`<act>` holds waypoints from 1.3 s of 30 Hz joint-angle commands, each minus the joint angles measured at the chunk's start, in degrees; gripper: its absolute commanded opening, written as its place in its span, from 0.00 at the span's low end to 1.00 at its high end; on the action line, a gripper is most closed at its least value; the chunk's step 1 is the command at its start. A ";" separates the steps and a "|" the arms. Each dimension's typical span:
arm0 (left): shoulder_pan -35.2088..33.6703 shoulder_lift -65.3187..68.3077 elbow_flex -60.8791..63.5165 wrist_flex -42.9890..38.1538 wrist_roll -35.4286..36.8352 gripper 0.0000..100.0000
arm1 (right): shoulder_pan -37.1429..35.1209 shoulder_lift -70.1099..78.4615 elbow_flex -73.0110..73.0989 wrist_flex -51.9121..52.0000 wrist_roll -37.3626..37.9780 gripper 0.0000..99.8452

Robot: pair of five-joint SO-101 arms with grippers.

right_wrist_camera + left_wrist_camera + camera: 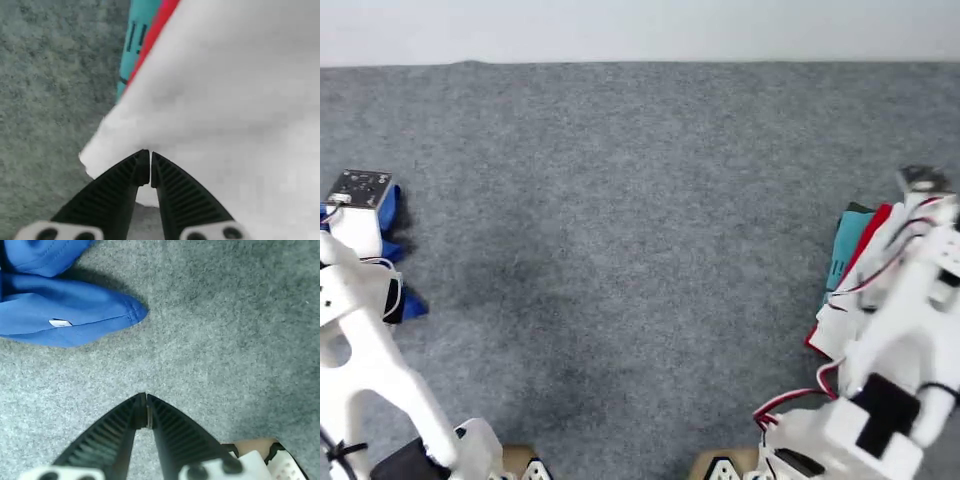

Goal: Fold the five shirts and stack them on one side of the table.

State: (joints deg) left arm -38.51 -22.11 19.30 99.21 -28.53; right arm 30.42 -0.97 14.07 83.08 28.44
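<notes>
The work looks to be near its end. A stack of folded shirts [845, 270] lies at one side of the grey felt-covered table [640, 230], with a teal printed shirt [135, 35] lowest of those I can make out, a red shirt [152, 45] over it and a white cotton shirt [240, 110] on top. How many lie in the stack I cannot count. Well apart from the stack, at the opposite side of the table, a loose blue cotton shirt [65, 320] lies rumpled and not yet folded, so I judge it to be the piece left to do. The right gripper [150, 167] hangs directly over the stack's near corner, its black ribbed jaws brought together at the edge of the white shirt. I cannot tell whether any cloth is caught between the tips. The left gripper [146, 412] is far from the stack and just beside the blue shirt's hem, jaws also pressed together over bare felt with nothing in them. The next move likely calls for the left jaws to part, take the blue shirt by an edge and draw it toward the open middle between itself and the stack, where both arms can spread it. The right arm, poised over the stack, would need to lift away without dragging the white shirt askew.
</notes>
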 commanded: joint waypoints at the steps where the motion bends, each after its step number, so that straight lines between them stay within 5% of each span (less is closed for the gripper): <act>1: 0.26 -1.85 -0.40 0.79 0.44 0.01 | -3.91 0.75 3.34 -1.45 -3.34 0.01; 20: 0.26 -6.42 -4.88 0.79 4.66 0.01 | -7.43 -24.57 -8.18 15.78 -4.84 0.01; 24: -0.26 -6.33 -5.32 -2.29 4.66 0.09 | -7.34 -26.24 -7.12 19.12 -4.84 0.01; 30: -5.63 1.85 -5.67 -7.65 3.69 0.23 | -7.34 -26.77 -0.26 19.56 -4.84 0.01; 39: -7.47 25.93 -9.27 -18.90 -1.49 0.23 | -7.34 -26.77 5.36 19.74 -4.84 0.01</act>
State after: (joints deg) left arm -45.71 -1.80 13.41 83.65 -29.05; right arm 23.47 -25.85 19.52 100.48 24.22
